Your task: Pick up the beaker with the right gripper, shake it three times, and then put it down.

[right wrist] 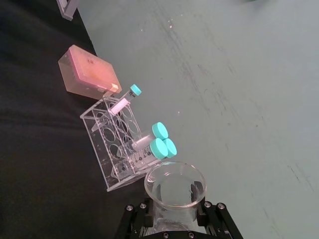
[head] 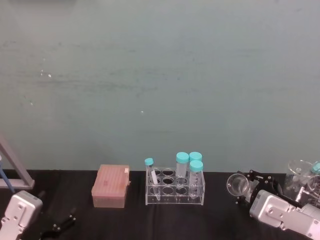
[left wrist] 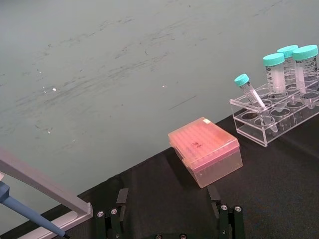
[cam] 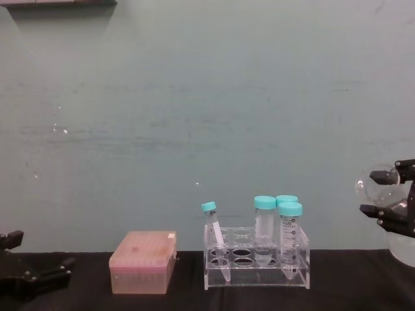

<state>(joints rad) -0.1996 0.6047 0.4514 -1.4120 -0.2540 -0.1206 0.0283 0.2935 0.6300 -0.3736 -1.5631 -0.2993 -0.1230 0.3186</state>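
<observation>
**Position.** The conical flask (right wrist: 174,185) is held by the right gripper (right wrist: 174,213) to the right of the tube rack (head: 175,189). It is clear of the tabletop (head: 150,222) and higher than the rack's tube caps. It is tilted, and its open mouth appears turned towards the rack. The fingers (right wrist: 135,218) are clenched on the glass just below the flared rim, one on each side of the neck.

**Handling.** The flask is judged stiff, brittle and smooth-walled, so it is liable to slip and to break if knocked. No liquid is evident inside, so it is taken to be light. The neck is considered the correct place of hold, since the flared rim above the fingers acts as a stop against sliding out. Shaking is best kept away from the rack, and the flask should be set down base-first without impact.

**Count.**
- One conical flask is in the grasp.
- One clear rack is recorded, carrying four teal-capped tubes (head: 196,172): three wide and upright, one slim and leaning.
- One pink pipette tip box (head: 111,186) lies just left of the rack.
- At least one further glass vessel (head: 300,172) stands well to the right of the rack, and its kind cannot be told.

**Other arm.** The left gripper (left wrist: 169,225) is parked low, far left of the rack beyond the tip box. Its fingers are spread and nothing is grasped.
</observation>
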